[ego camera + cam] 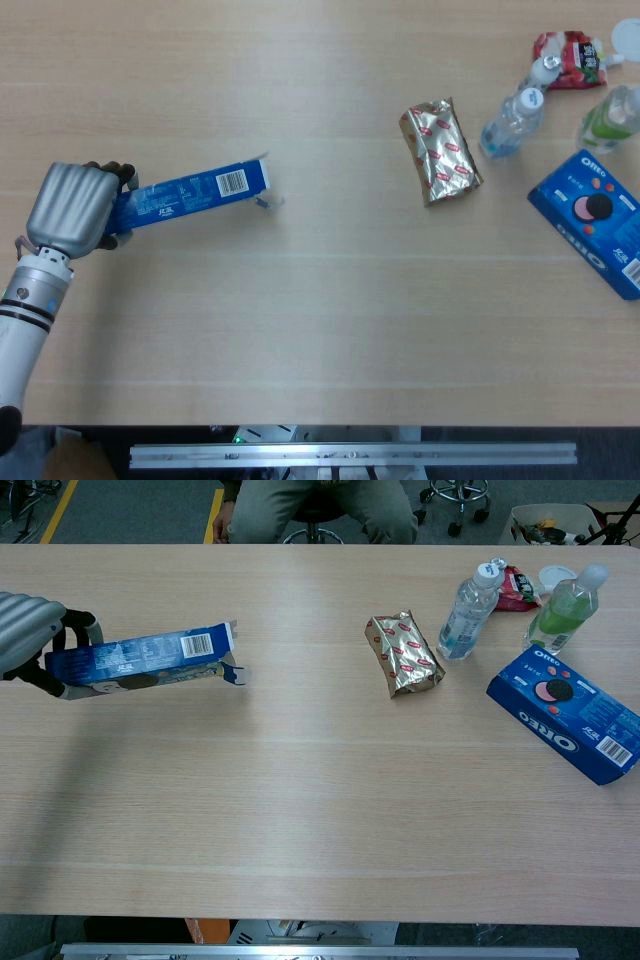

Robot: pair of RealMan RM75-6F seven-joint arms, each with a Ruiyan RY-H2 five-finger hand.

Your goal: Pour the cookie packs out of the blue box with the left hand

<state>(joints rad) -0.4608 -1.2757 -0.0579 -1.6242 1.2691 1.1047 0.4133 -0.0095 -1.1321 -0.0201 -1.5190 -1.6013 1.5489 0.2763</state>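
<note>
The pale wood-grain table (320,330) carries everything here. Taking the gold foil snack pack (441,151) near the table's middle as the landmark: well to its right, by the table's right edge, lies a large flat blue Oreo carton (593,220), label up and out of the working area. Far to the landmark's left, the long narrow blue cardboard cookie box (190,192) is the task's thing. It looks lifted off the table, judging by the shadow under it in the chest view, and it lies close to level with its torn-open flaps (229,658) toward the landmark, so any contents could slide out onto bare wood. No cookie packs show outside it yet; pouring seems only begun.

The grey metal left hand (68,210) wraps its fingers around the box's closed end, leaving the mouth free. The right hand is not in either view.

Just right of the landmark stands a clear plastic water bottle (512,122), with a green drink bottle (610,118) further right and a red pouch (568,59) beyond them.
</note>
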